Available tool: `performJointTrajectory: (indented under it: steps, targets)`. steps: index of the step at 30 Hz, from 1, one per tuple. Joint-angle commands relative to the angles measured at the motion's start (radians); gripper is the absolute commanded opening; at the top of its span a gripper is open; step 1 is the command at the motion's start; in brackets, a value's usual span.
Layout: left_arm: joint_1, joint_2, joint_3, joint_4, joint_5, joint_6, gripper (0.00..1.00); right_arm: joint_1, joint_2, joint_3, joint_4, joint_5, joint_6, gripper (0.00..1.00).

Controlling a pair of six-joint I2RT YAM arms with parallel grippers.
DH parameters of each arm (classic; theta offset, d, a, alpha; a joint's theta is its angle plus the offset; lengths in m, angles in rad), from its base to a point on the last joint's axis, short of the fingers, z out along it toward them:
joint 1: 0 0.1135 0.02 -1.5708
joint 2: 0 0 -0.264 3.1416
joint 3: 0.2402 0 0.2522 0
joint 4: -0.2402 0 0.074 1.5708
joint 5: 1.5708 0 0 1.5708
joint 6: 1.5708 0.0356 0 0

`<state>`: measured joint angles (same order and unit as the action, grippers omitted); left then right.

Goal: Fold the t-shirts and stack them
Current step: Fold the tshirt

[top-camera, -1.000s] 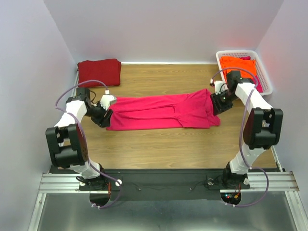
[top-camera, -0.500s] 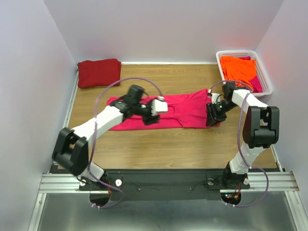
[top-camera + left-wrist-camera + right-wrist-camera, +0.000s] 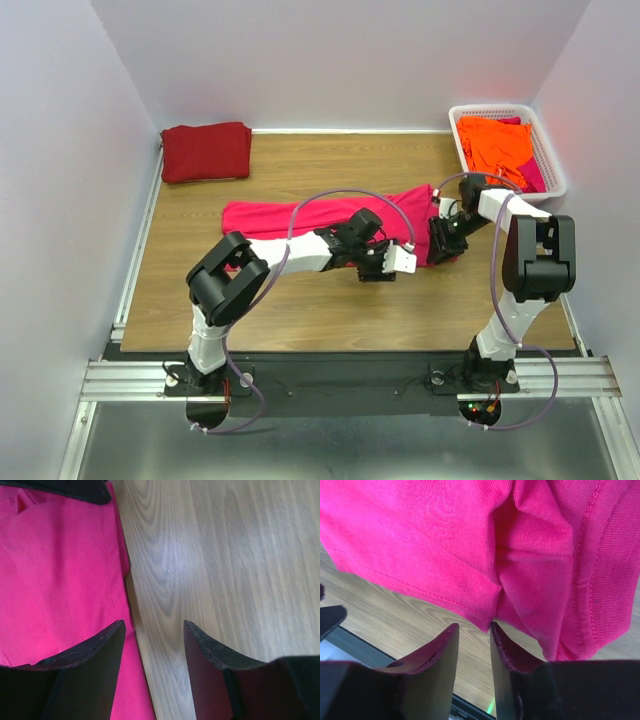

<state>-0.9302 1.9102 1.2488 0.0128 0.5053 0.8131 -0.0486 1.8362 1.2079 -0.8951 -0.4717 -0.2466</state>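
**Desk:** What are the claws doing?

**Photographer:** The left gripper (image 3: 153, 630) hangs with its fingers apart and only bare wood between them. The hem of the pink-red t-shirt (image 3: 60, 580) runs just beside its 9 o'clock finger. The right gripper (image 3: 474, 627) shows a narrow gap, with a shirt corner right at its tips, not clearly pinched

**Desk:** And the shirts?

**Photographer:** Seen from above, the pink-red one lies as a long band across the middle of the table (image 3: 300, 300), stretched from 9 to 3 o'clock. Both claws are at its 3 o'clock end, and the left arm (image 3: 290, 250) reaches over the cloth to get there. A folded maroon t-shirt (image 3: 206, 150) sits at 11 o'clock. The orange t-shirts (image 3: 495, 140) lie in the white basket (image 3: 500, 107) at 1 o'clock

**Desk:** Which step is this?

**Photographer:** It looks like setting the grip for another fold of the pink-red shirt. Each claw needs to drop onto the near edge and close on cloth alone. Then both should lift together and carry that end toward 9 o'clock without dragging the layer underneath
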Motion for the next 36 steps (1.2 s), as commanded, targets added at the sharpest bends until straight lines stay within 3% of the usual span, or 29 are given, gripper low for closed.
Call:
performJointTrajectory:
  steps: [1, 7, 8, 12, 14, 17, 21, 32, 36]
  targets:
    - [-0.012, 0.026, 0.067, 0.081, -0.054, -0.002, 0.59, -0.004, -0.003, -0.007, 0.032, -0.013, 0.01, 0.35]
    - [-0.012, 0.059, 0.064, 0.11, -0.097, 0.017, 0.54, -0.004, -0.006, -0.01, 0.032, -0.036, 0.017, 0.18]
    - [-0.012, 0.064, 0.069, 0.11, -0.108, 0.02, 0.51, -0.004, -0.006, -0.008, 0.027, -0.044, 0.018, 0.11]
    - [-0.01, 0.081, 0.077, 0.101, -0.134, 0.037, 0.38, -0.004, -0.018, 0.002, 0.024, -0.057, 0.021, 0.01]
    - [-0.009, 0.073, 0.08, 0.095, -0.14, 0.04, 0.31, -0.004, -0.037, 0.013, 0.021, -0.071, 0.023, 0.01]
    - [0.005, 0.033, 0.083, 0.093, -0.123, 0.02, 0.12, -0.004, -0.055, 0.047, 0.019, -0.129, 0.03, 0.01]
    - [0.057, 0.007, 0.115, 0.075, -0.077, -0.032, 0.0, -0.004, -0.051, 0.135, 0.022, -0.177, 0.049, 0.01]
    - [0.231, 0.118, 0.34, 0.006, 0.024, -0.117, 0.0, -0.004, 0.199, 0.476, 0.036, -0.223, 0.161, 0.01]
    - [0.28, 0.19, 0.425, 0.006, 0.019, -0.147, 0.2, -0.004, 0.293, 0.582, 0.047, -0.252, 0.217, 0.01]
